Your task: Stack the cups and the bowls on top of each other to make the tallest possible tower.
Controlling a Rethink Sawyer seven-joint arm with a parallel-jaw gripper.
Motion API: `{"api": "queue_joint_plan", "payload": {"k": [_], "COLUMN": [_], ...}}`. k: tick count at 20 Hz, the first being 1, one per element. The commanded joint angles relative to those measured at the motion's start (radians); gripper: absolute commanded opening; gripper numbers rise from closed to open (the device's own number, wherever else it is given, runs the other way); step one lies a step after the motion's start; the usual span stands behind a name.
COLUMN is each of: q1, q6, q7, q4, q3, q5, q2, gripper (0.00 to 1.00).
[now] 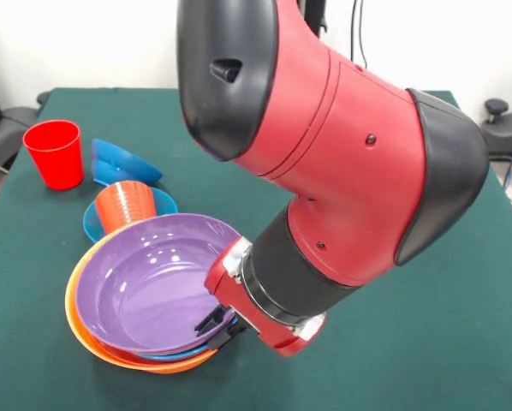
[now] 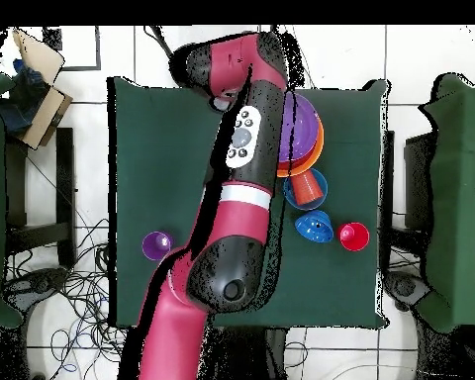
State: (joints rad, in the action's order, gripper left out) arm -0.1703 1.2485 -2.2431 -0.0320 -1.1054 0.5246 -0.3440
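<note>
Nearest the camera, the claw (image 1: 217,325) pinched the rim of the purple bowl (image 1: 149,282), nested on a blue one in the yellow-orange bowl (image 1: 110,351) near the worktop's (image 1: 393,360) front edge. Seating it seemed the step in hand; next would call for letting go and fetching the orange cup (image 1: 125,205). Green cloth covered the worktop; cables trailed on the tiled floor (image 2: 73,297).

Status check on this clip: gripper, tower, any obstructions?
Gripper at purple bowl rim, fingers unclear. Tower: purple bowl topmost in yellow-orange stack. Red cup apart; arm hides part of the stack overhead.
</note>
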Motion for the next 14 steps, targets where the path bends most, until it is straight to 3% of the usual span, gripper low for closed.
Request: {"api": "queue_joint_plan", "payload": {"k": [1, 11, 12, 14], "q1": [0.034, 0.066, 0.07, 0.073], "q6": [-0.102, -0.126, -0.135, -0.153], "q7": [0.152, 0.192, 0.199, 0.198], "q4": [-0.168, -0.255, -0.266, -0.282], "q3": [0.113, 0.16, 0.171, 0.191], "q5": [-0.12, -0.163, -0.168, -0.168], "q2": [0.025, 0.058, 0.064, 0.072], "gripper": [0.0, 0.0, 1.0, 1.0]}}
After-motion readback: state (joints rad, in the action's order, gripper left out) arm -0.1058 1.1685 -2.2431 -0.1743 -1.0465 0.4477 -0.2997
